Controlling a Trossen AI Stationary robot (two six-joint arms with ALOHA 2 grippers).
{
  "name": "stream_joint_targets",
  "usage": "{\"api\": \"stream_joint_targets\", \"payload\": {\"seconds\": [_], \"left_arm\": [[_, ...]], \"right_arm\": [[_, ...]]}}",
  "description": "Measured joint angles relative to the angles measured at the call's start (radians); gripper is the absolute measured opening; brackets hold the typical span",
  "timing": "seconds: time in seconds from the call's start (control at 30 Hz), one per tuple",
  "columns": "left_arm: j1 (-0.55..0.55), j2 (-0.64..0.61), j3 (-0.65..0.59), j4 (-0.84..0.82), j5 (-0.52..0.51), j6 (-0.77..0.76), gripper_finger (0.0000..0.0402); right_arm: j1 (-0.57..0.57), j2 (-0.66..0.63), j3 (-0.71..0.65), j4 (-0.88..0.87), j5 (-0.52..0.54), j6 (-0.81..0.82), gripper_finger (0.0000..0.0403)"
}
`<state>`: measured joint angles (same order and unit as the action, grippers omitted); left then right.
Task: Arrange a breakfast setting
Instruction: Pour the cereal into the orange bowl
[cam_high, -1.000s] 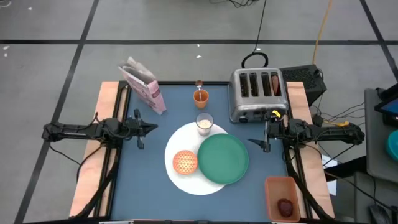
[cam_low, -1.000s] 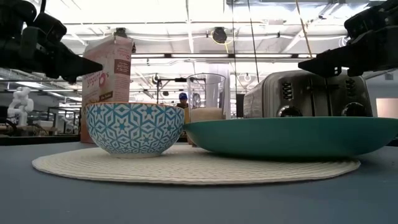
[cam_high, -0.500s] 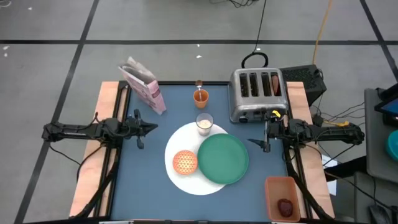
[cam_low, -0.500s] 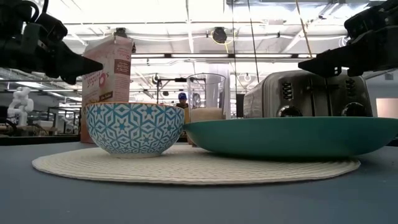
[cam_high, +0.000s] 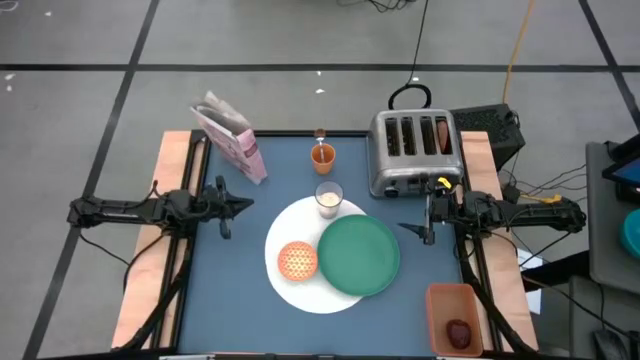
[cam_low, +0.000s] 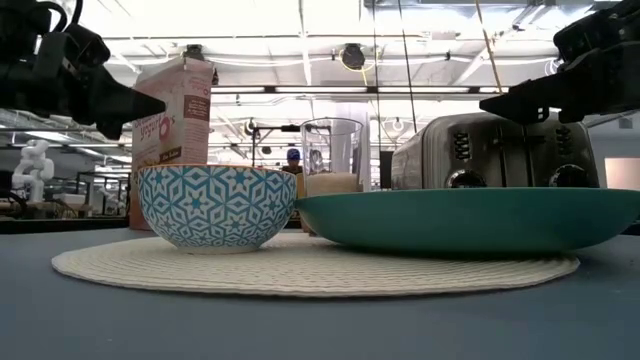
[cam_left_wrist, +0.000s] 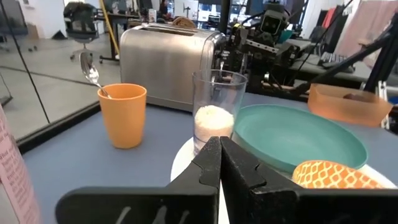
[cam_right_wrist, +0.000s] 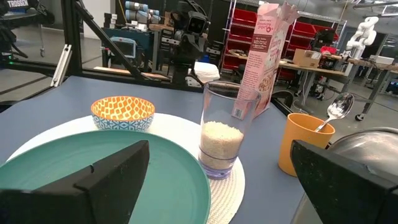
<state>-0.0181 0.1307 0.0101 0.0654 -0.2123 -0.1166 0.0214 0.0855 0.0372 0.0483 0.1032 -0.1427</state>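
Left hand (cam_high: 243, 206) hovers above the left side of the blue-topped desk (cam_high: 240, 270), fingers pressed together, holding nothing. Right hand (cam_high: 405, 230) hovers above the right side, just in front of the silver four-slot toaster (cam_high: 413, 152); its fingers stand spread apart and empty.

Desk surface: a large white round placemat (cam_high: 300, 285) lies at centre. On it rest a smaller green plate (cam_high: 359, 256) to the right and a small orange bowl with a blue-patterned outside (cam_high: 297, 260) to the left. A clear glass of white grains stands at the placemat's far edge. Beyond it stands an orange cup (cam_high: 322, 154) with a metal spoon (cam_left_wrist: 90, 70) in it. A pink cereal box (cam_high: 232, 138) stands at the far left. An orange tray (cam_high: 452, 318) at the near right holds a dark red fruit (cam_high: 458, 332).

Room: grey tiled floor, cables, workshop shelving.
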Motion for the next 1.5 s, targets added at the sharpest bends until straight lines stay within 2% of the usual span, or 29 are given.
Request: {"api": "stream_joint_targets", "payload": {"seconds": [0.1,0.2,0.4,0.6,0.77,1.07,1.3,1.5], "left_arm": [[0.0,0.0,0.0,0.0,0.0,-0.062,0.0013],[0.0,0.0,0.0,0.0,-0.007,-0.168,0.0037],[0.0,0.0,0.0,-0.006,-0.075,-0.282,0.0112],[0.0,0.0,0.001,-0.006,-0.125,-0.332,0.0192],[0.0,0.0,0.001,-0.006,-0.129,-0.338,0.0234],[0.0,0.0,0.001,0.062,-0.129,-0.368,0.0244],[0.0,0.0,0.005,0.277,-0.122,-0.299,0.0244],[0.0,0.019,0.119,0.25,-0.121,-0.238,0.0244]], "right_arm": [[0.0,0.0,0.0,0.0,0.0,0.0,0.0384],[0.0,0.0,0.0,0.0,0.0,0.0,0.0384],[0.0,0.0,0.0,0.0,0.0,0.0,0.0384],[0.0,0.0,0.0,0.0,0.0,0.0,0.0384],[0.0,0.0,0.0,0.0,0.0,0.0,0.0384],[0.0,0.0,0.0,0.0,0.0,0.0,0.0384],[0.0,0.0,0.0,0.0,0.0,0.0,0.0384],[0.0,0.0,0.0,0.0,0.001,-0.001,0.0384]]}}
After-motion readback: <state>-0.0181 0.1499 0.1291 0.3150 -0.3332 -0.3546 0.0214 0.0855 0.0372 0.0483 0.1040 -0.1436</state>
